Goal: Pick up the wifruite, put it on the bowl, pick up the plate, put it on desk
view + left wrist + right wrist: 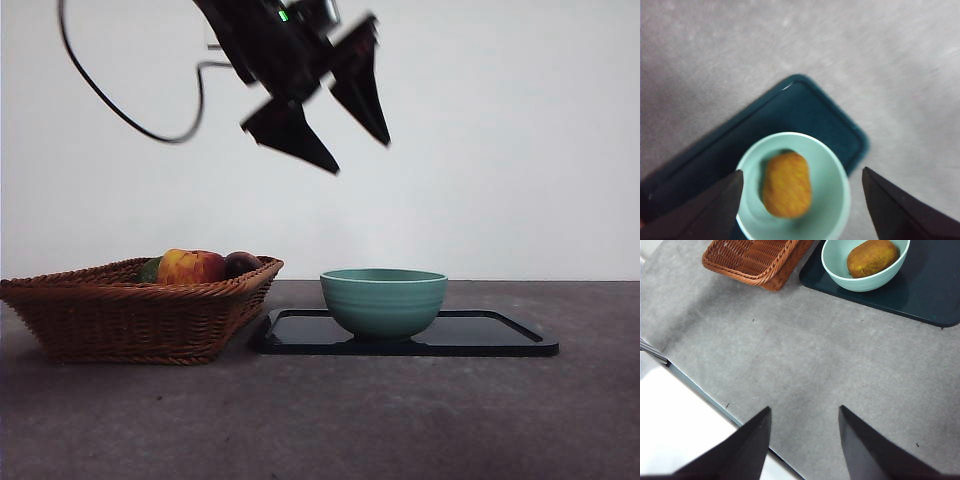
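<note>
The orange-brown wifruite [786, 185] lies inside the teal bowl [835, 200]; it also shows in the right wrist view [873, 257]. In the front view the bowl [383, 300] hides it. The bowl stands on the dark flat plate [500, 335] on the grey desk [400, 420]. My left gripper [360, 157] hangs high above the bowl, open and empty. My right gripper [805, 408] is open and empty over bare desk, well away from the bowl [860, 282] and the plate [925, 295].
A brown wicker basket [140, 310] stands just left of the plate, holding a red-yellow apple [190, 266] and a dark purple fruit [241, 263]. The basket also shows in the right wrist view [755, 260]. The desk's edge [700, 390] runs near the right gripper.
</note>
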Available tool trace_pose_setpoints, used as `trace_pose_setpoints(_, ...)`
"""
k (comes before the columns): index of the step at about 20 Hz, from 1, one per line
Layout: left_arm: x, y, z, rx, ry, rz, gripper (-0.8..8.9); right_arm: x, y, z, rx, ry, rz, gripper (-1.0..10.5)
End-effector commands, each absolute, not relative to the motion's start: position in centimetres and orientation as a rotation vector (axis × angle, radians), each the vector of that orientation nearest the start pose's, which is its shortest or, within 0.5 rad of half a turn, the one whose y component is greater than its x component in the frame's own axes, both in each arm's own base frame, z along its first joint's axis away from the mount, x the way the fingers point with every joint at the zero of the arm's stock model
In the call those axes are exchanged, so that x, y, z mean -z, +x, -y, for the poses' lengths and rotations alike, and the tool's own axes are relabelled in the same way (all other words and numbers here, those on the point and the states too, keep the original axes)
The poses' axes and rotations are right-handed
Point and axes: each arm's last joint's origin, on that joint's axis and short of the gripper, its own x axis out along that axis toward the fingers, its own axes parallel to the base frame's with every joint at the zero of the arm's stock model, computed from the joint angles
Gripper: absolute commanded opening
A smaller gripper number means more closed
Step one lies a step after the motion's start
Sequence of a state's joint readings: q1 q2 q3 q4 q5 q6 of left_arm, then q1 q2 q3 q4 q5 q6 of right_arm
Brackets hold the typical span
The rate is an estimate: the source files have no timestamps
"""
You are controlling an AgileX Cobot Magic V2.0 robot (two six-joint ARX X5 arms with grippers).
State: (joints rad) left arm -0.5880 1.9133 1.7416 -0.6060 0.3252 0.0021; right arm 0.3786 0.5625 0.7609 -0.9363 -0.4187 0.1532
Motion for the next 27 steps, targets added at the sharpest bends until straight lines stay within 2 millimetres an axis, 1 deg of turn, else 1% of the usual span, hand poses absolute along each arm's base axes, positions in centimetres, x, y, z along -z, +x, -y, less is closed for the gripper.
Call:
trace_pose_setpoints(1,-28.4,36.2,26.4,0.888,0.175,-0.782,3.75,-29.0,8.4,-4.7,-0.712,0.144,-0.801,2.1)
trace_pose_setpoints(6,-24.1,37.0,28.7,0.909,0.256,-0.817,3.75,-29.0,8.4,-4.7,-0.711,0.144,-0.801,2.1)
trace_pose_setpoints(10,-22.0,37.1,29.9,0.885,0.331,-0.818,3.75,-29.0,8.4,-4.7,-0.711,0.144,-0.801,2.1)
trace_pose_setpoints(12,-21.0,37.1,30.4,0.881,0.342,-0.832,3.75,-29.0,8.4,-4.7,-0.711,0.144,-0.801,2.1)
trace_pose_setpoints(15,-20.2,37.1,30.8,0.890,0.354,-0.844,3.75,-29.0,8.4,-4.7,-0.711,0.144,-0.801,2.1)
trace_pose_setpoints(27,-18.5,36.9,31.3,0.875,0.378,-0.889,3.75,-29.0,8.4,-4.7,-0.711,0.143,-0.800,2.1)
